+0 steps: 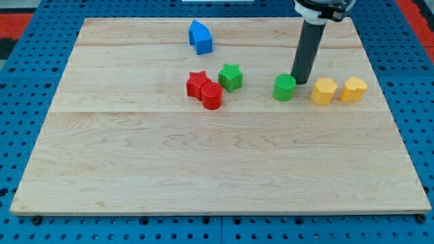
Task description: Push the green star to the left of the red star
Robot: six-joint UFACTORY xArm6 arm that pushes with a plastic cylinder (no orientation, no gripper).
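The green star (230, 77) lies near the board's middle, just to the right of the red star (197, 84), with a small gap between them. A red cylinder (211, 96) touches the red star at its lower right. My tip (298, 82) rests on the board well to the right of the green star, right beside the upper right edge of a green cylinder (284, 87). The rod rises from the tip toward the view's top.
A blue triangle and a blue cube sit touching near the view's top, above the stars. Two yellow blocks (324, 91) (353, 89) lie side by side right of my tip. The wooden board (217, 169) lies on a blue pegboard surface.
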